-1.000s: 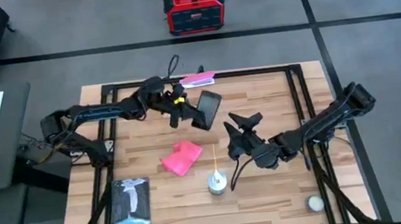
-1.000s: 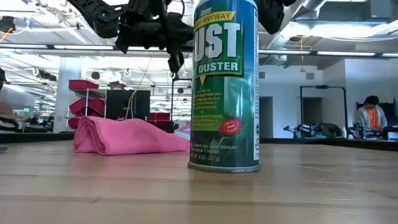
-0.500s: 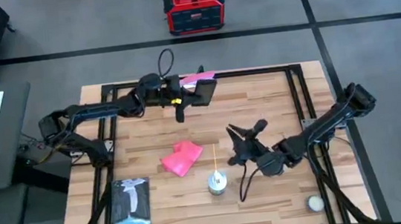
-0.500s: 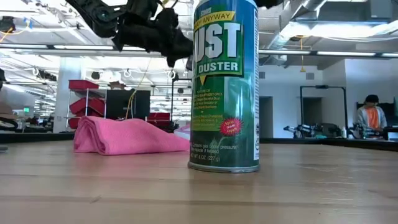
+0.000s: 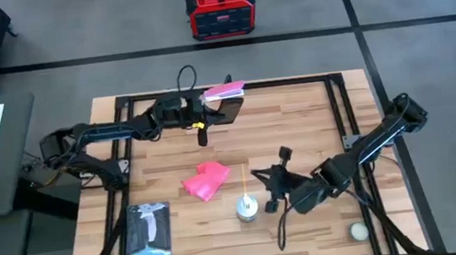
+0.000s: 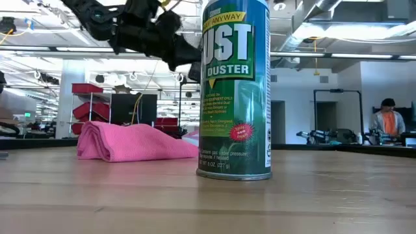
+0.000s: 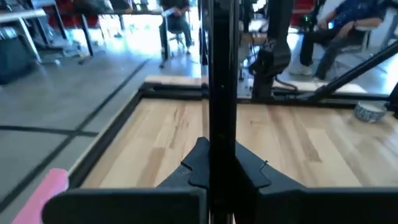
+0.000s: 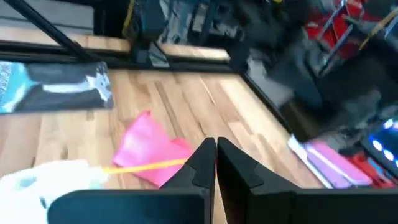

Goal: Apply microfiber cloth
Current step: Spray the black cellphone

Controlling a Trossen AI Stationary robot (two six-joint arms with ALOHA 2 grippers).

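The pink microfiber cloth (image 5: 206, 181) lies folded on the wooden table near its middle, its underside on the boards; it also shows in the low view (image 6: 130, 142) and the right wrist view (image 8: 149, 149). Nothing touches it. My left gripper (image 5: 208, 115) is near the table's far edge, shut on a black phone (image 5: 223, 111) that stands edge-on in the left wrist view (image 7: 221, 74). My right gripper (image 5: 263, 179) hovers shut (image 8: 216, 152) right of the cloth, beside the duster can (image 5: 246, 206). My left gripper pinches the phone between its two fingers (image 7: 249, 177), which lie on its two flat faces near one end (image 7: 221, 146). The fingers come about level from the table's left. The phone is lifted clear of the table and turned on edge.
The green duster can (image 6: 234, 91) stands upright with a yellow straw (image 8: 149, 165). A pink-and-white flat item (image 5: 224, 90) lies at the far edge, a booklet (image 5: 148, 234) at the near left, a small white bowl (image 5: 358, 232) at the near right.
My left gripper has carried the phone toward the table's far edge and turned it from nearly flat to edge-on. My right gripper has moved toward the near edge, closer to the duster can. The cloth has stayed where it was.
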